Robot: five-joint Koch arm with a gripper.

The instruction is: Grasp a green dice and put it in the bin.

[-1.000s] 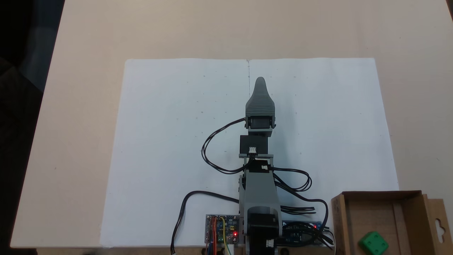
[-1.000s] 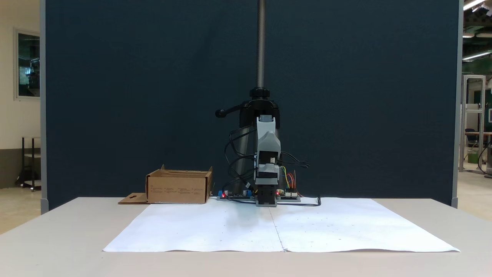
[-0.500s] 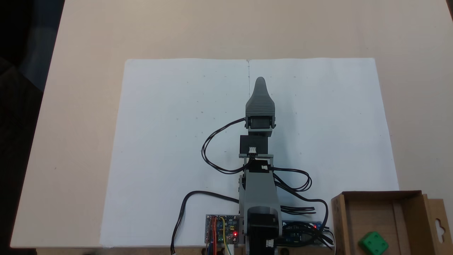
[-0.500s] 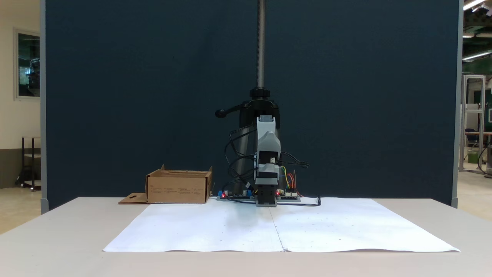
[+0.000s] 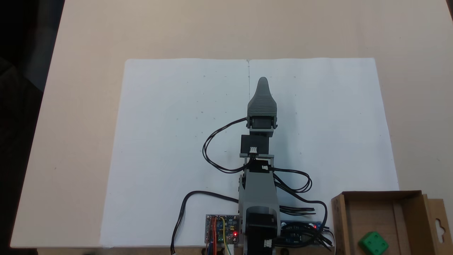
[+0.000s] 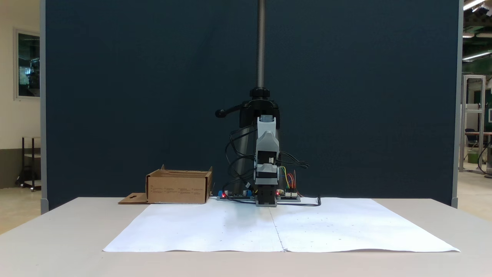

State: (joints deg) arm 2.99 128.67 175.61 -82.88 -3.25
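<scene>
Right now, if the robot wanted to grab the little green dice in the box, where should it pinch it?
Probably from straight above, pinching two opposite flat sides of the small green cube-shaped dice. It lies low inside the shallow brown cardboard box, whose upright walls block a sideways approach.

Beige table point(image 5: 88, 32): white paper point(image 5: 170, 141), bin point(image 5: 410, 198)

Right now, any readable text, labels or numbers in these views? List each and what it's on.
None can be read.
Bin: rows of small dark print on its front wall, too small to read.
Circuit boards at the arm's base: any markings too small to read.
Paper: scattered tiny marks, no legible characters.
Dice in the bin: pips, no text.
</scene>
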